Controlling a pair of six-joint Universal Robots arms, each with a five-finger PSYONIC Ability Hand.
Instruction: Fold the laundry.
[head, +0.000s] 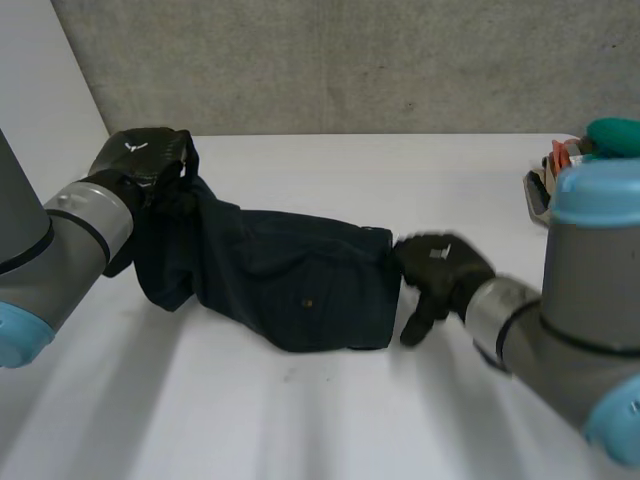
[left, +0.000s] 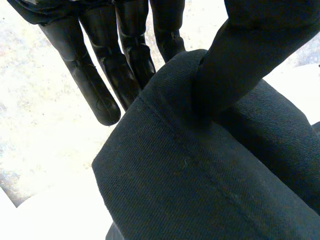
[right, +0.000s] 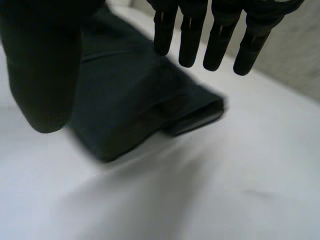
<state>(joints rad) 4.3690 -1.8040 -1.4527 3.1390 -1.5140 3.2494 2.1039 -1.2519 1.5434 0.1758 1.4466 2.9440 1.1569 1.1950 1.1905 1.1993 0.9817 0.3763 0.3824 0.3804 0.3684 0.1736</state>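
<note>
Garment (head: 290, 285) lay stretched lengthwise between the hands on the table (head: 300, 420). Left hand (head: 140, 158) pinched its raised end against the thumb; right hand (head: 440, 268) hung spread, holding nothing, just beside the free end, nearest to take it.

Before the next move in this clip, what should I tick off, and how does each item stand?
1. Left hand pinches the dark garment at its left end, thumb against straight fingers: ok.
2. That end is raised off the table, the rest lying on it: ok.
3. Right hand grips the garment's right end: not ok; it is beside that edge with relaxed fingers, holding nothing.
4. Cloth layers line up at the edges: cannot tell.
5. Clutter at the table's right edge is apart from the garment: ok.
</note>
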